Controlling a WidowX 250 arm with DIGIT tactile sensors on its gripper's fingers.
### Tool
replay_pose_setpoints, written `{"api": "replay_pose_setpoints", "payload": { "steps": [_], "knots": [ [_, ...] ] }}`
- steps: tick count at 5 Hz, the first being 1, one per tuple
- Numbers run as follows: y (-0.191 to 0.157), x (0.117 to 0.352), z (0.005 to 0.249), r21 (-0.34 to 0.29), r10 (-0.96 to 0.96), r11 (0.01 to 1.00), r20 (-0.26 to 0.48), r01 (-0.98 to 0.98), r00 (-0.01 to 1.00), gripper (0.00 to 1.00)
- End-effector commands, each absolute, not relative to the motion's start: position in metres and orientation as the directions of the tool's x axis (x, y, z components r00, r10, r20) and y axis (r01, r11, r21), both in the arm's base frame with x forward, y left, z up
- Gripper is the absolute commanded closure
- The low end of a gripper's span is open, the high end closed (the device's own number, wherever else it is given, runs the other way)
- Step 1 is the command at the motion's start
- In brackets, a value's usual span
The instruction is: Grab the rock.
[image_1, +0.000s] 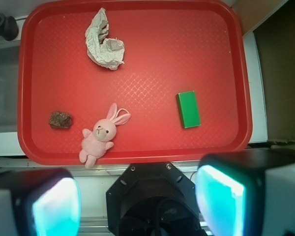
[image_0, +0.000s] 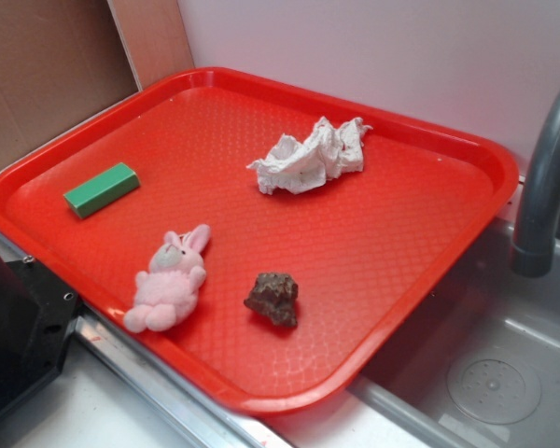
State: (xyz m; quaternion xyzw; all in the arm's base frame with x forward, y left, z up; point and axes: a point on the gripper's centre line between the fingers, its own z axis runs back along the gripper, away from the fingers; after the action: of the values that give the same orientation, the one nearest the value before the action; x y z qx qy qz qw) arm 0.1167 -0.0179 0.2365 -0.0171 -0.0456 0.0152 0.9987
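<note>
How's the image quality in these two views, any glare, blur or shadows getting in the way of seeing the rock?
Exterior view: even, soft light; the rock is sharp, with a small shadow beneath it on the red tray. Wrist view: the rock is small but clear; the gripper fingers are close, blurred and glowing teal; only a faint sheen shows at the tray's centre.
</note>
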Motion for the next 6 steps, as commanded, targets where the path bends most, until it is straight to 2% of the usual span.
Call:
{"api": "replay_pose_setpoints", "payload": {
  "steps": [1,3,4,6],
  "knots": [
    [-0.018,0.117,0.236,-0.035,0.032,0.999,0.091,-0.029,0.995,0.00],
    [-0.022,0.121,0.234,-0.035,-0.009,0.999,0.099,0.013,0.995,0.00],
    [-0.026,0.123,0.228,-0.055,-0.109,0.992,0.089,0.114,0.990,0.00],
    [-0.050,0.138,0.208,-0.057,-0.474,0.871,0.165,0.488,0.865,0.00]
  ]
}}
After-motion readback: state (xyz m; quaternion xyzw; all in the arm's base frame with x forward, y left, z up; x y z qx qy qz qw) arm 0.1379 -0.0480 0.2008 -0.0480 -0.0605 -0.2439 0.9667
